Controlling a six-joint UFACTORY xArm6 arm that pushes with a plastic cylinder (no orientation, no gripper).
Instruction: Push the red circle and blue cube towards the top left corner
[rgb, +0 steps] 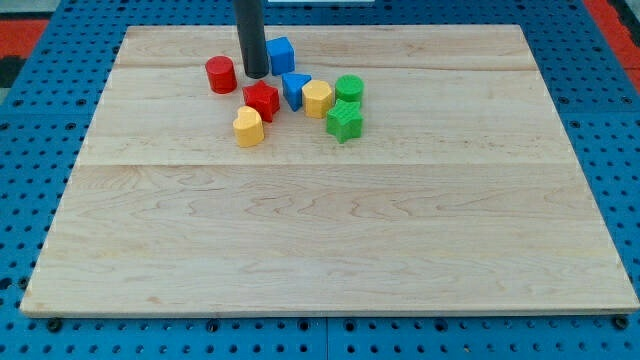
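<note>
Tip (256, 75) between red circle (221, 75) and blue cube (280, 55), touching cube's left side. Remaining blocks clustered just below on desk (330, 240). No hand on rod.

no readable text or labels

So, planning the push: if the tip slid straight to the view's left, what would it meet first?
Probably the red circle, just left of my tip; the blue cube sits on its right. Depth is uncertain.
</note>
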